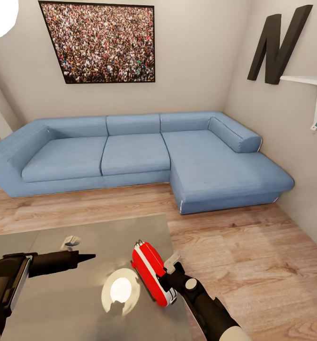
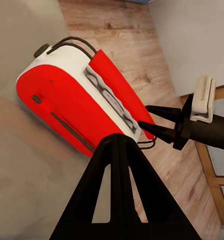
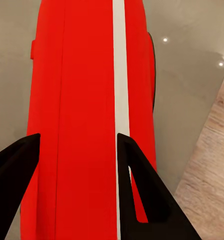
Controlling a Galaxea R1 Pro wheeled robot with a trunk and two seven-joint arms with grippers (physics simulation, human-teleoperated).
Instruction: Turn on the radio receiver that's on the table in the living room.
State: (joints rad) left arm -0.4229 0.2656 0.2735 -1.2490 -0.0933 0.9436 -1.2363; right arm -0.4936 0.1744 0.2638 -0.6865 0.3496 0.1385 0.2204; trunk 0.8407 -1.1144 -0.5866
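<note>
The right black two-fingered claw (image 1: 164,279) stands open astride one red, white-banded radio receiver (image 1: 151,273); the left claw (image 1: 85,257) looks closed, empty. One glossy grey table (image 1: 45,246), one blue L-shaped sofa (image 1: 130,156), wood floor (image 1: 253,255).

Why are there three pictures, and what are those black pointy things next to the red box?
A robot with two arms took them. The big picture comes from a camera on its head: it sees a blue sofa, a crowd photo and a shiny grey table. The other two come from cameras beside each claw. The black points are the claws' fingers. The red box is a radio receiver on the table. The right gripper has reached it, one finger on each side of the red body. The left gripper hangs over the table, holding nothing, its fingers together.
</note>
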